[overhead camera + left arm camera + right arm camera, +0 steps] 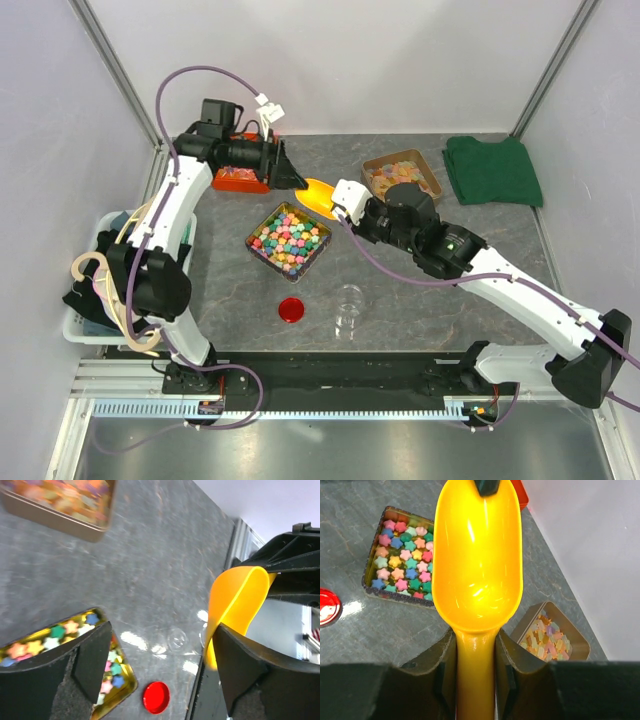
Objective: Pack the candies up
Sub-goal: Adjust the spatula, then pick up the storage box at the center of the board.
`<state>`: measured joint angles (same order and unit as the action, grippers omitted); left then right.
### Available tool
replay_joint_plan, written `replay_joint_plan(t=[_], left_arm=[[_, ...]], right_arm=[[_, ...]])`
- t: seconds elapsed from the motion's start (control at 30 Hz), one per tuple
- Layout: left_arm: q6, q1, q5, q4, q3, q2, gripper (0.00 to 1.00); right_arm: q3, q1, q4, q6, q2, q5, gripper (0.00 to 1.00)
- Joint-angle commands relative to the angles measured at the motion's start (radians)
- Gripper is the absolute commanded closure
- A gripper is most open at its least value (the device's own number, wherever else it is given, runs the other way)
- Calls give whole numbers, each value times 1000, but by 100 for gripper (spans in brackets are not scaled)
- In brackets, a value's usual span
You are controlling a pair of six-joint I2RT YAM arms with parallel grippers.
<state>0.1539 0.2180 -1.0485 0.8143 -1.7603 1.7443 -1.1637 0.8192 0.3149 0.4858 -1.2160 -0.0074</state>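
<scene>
Left gripper point(298, 182), jaws apart, flanks the bowl tip of the yellow scoop point(477, 565), whose handle the right gripper point(475, 655) clamps. The candies point(288, 238) fill the gold tin point(250, 240) at mid-table, near the clear jar point(349, 308). Best practice, as judged: back the left gripper clear, then lower the bowl shallowly into the tin.

Candies point(288, 238) in centre tin point(250, 242); scoop point(318, 195) behind it; jar point(349, 310) and lid point(291, 310) before it; second tin point(366, 166) behind right; cloth point(490, 170) farther right.
</scene>
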Motion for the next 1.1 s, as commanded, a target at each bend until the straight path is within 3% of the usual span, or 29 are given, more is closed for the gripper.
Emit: replay_joint_plan(t=[0.0,0.37,0.7,0.8,1.07], left_arm=[[38,-61,157,-14,-41,-9,11],[171,-63,683,-158,291,-31,8],[291,-65,903,-325,465,-8,9],[305,-63,900,-330,484,1,12],[342,-63,933,-342,516,30,39]], right_arm=[[1,1,-33,8,30,1,100],[-13,1,-10,42,21,75,100],[-8,1,0,42,13,80,100],[-8,1,0,42,12,81,100],[-13,1,0,42,4,73,100]])
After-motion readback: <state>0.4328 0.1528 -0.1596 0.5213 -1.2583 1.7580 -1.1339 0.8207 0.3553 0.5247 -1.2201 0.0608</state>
